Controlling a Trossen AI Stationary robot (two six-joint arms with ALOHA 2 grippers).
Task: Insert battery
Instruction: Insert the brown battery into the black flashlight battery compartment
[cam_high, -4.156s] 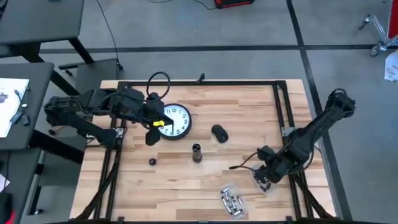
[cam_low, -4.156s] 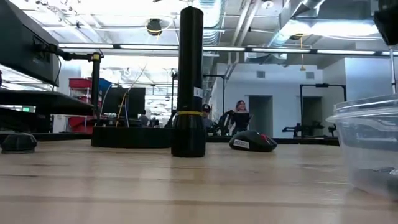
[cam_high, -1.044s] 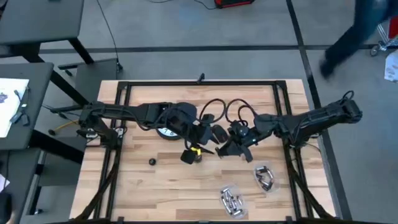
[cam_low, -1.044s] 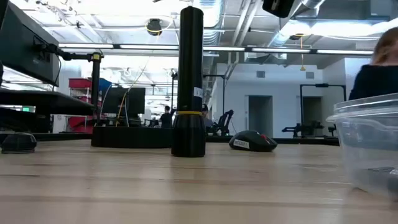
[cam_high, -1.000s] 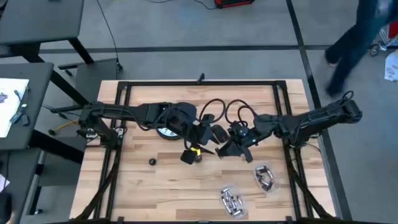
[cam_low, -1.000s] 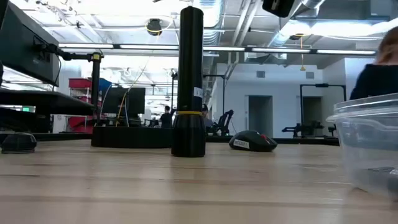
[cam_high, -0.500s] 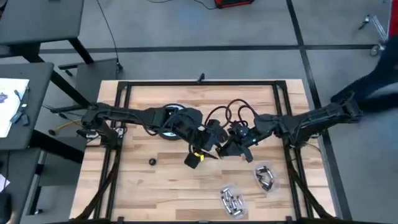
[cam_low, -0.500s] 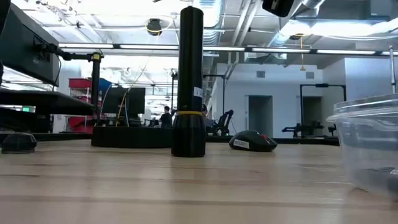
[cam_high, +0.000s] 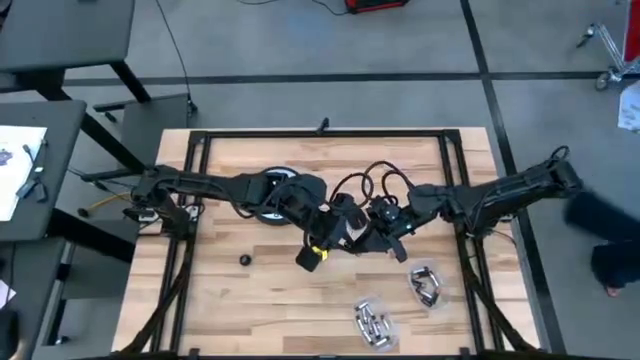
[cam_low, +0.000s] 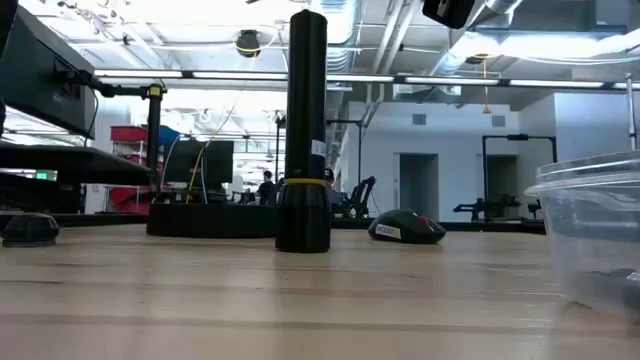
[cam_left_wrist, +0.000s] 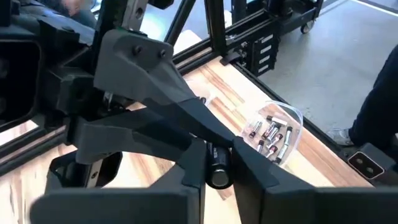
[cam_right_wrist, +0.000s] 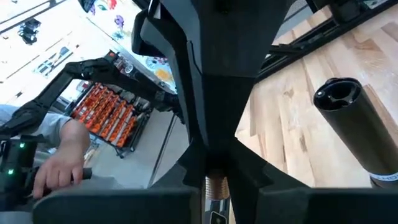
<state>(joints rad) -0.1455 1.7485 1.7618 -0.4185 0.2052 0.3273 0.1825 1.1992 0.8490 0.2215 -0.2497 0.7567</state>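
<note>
The black flashlight (cam_low: 305, 130) stands upright on its wider end on the table, its open top (cam_right_wrist: 336, 94) facing up; no finger is around it in the low view. My left gripper (cam_high: 318, 250) hovers above it, shut on a battery. Between its fingers the battery's end shows. My right gripper (cam_high: 357, 240) comes from the table's right, beside and above the flashlight, shut on the same battery (cam_right_wrist: 215, 185). In the high view the arms hide the flashlight. My right gripper pinches the battery between its two fingers; only a copper-coloured stretch of it (cam_right_wrist: 215, 186) shows between them in the right wrist view. The fingers slant down from the table's right side. The battery is lifted clear of the table, beside the flashlight's open top.
A round clock (cam_high: 270, 195) lies under my left arm. A black mouse (cam_low: 405, 228) sits right of the flashlight. A small black cap (cam_high: 245, 260) lies near left. A clear tub of batteries (cam_high: 372, 322) and a second clear tub (cam_high: 425, 285) stand near right.
My left gripper has shifted a little toward the table's right and near edge, above the flashlight. The flashlight has stayed upright in place. A person has walked past beyond the table's right side.
</note>
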